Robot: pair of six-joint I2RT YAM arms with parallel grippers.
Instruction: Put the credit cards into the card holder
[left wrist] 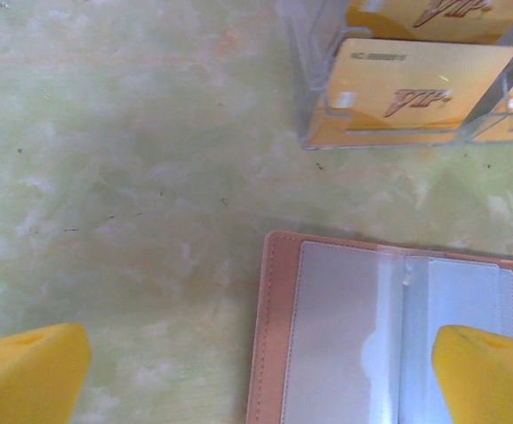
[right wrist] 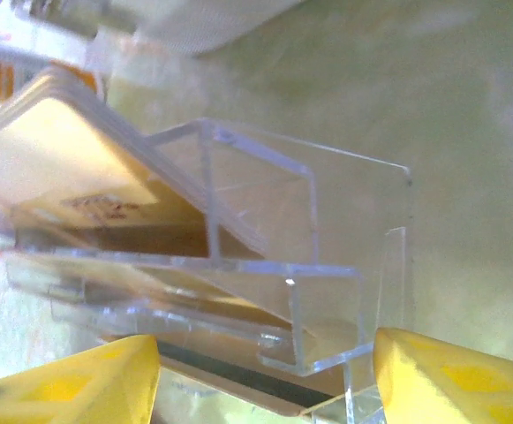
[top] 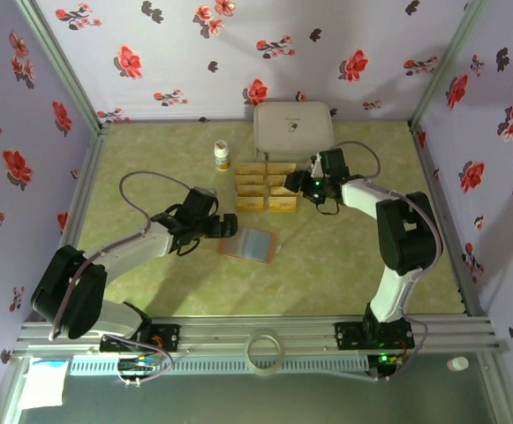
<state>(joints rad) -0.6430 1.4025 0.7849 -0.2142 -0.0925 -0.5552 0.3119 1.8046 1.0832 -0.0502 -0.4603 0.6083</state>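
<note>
While both arms are reaching over the green marbled table (top: 353,265), the credit cards (top: 265,185) are standing in rows in a clear tiered stand (top: 284,196). The stand is sitting at the far middle of the table, just near of a white rounded box (top: 293,128) and right of a small bottle (top: 222,155). The card holder (top: 248,245) is lying open and flat, pockets up, near of the stand and apart from it.

The left gripper (top: 225,226) is hovering at the holder's far left corner. From the left wrist, its jaws are gaping fully and its yellow fingertips (left wrist: 26,375) are holding nothing. One is hanging over bare table and the other is overlapping the holder's clear pockets. That one is not touching the holder.

The right gripper (top: 302,184) is sitting at the right end of the stand. From the right wrist, its jaws are standing partly open, with its own yellow fingertips (right wrist: 455,380) flanking a corner of the clear plastic, where gold cards are leaning in the tiers. Whether either pad is touching the plastic or a card cannot be told.

A roll of tape (top: 265,351) is resting on the near rail.
</note>
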